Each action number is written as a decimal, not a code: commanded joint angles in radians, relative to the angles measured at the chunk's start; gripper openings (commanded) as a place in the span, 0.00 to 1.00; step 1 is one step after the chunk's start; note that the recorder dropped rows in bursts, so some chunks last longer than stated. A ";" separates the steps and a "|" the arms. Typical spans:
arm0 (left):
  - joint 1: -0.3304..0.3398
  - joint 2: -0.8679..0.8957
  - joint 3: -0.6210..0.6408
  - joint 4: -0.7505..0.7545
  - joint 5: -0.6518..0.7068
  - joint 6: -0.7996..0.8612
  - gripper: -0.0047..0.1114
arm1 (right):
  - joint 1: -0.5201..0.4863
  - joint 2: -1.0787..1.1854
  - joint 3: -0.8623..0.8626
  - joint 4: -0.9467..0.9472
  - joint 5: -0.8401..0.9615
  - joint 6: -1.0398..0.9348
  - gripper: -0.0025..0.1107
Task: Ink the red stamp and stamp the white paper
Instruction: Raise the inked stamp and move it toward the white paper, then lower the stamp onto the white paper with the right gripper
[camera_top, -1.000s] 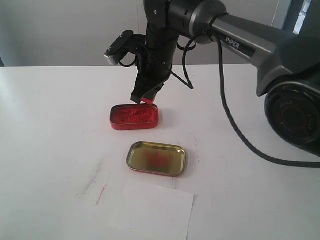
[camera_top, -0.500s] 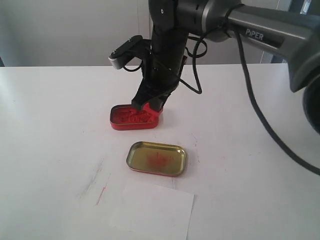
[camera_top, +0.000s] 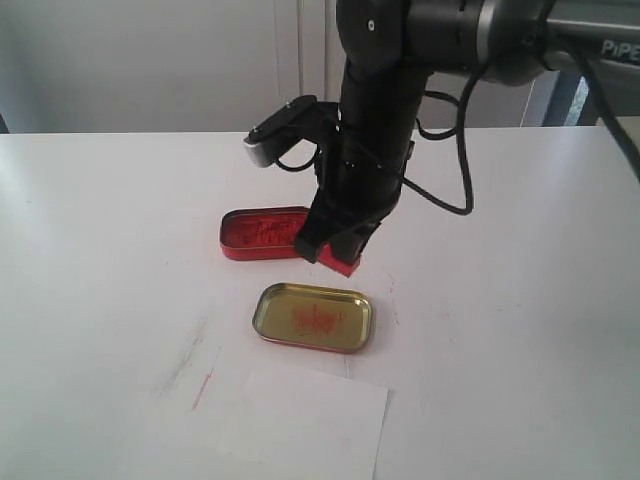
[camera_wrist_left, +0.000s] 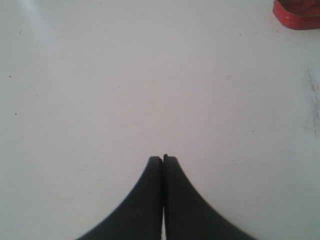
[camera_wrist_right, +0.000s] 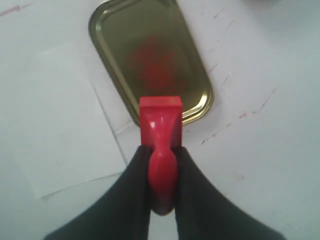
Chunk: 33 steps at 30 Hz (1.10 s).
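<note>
White table (camera_top: 100, 250) below, bare wall behind. Pinching the red stamp (camera_wrist_right: 160, 121) by its narrow handle in the right gripper (camera_wrist_right: 161, 150), base down, probably for a flat print. Hanging between ink tin (camera_top: 262, 233) and gold-lined lid (camera_top: 313, 317). Not yet over the white paper (camera_top: 310, 425). Over on the left gripper (camera_wrist_left: 163, 160): pressed together, empty.

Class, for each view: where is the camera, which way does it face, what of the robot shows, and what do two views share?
Exterior view: off the arms, looking down at table, red tin, lid, white paper; right gripper holding red stamp shows.
Left wrist view: on left wrist, facing the table; shut left gripper shows.
Right wrist view: on right wrist, facing down; its fingers show.
Exterior and right wrist share red stamp, lid, white paper.
</note>
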 joint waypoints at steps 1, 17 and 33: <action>0.002 -0.005 0.008 -0.002 0.009 -0.004 0.04 | 0.040 -0.039 0.083 0.011 0.001 0.005 0.02; 0.002 -0.005 0.008 -0.002 0.009 -0.004 0.04 | 0.100 -0.039 0.288 0.086 -0.024 -0.004 0.02; 0.002 -0.005 0.008 -0.002 0.009 -0.004 0.04 | 0.199 -0.039 0.427 0.035 -0.321 0.057 0.02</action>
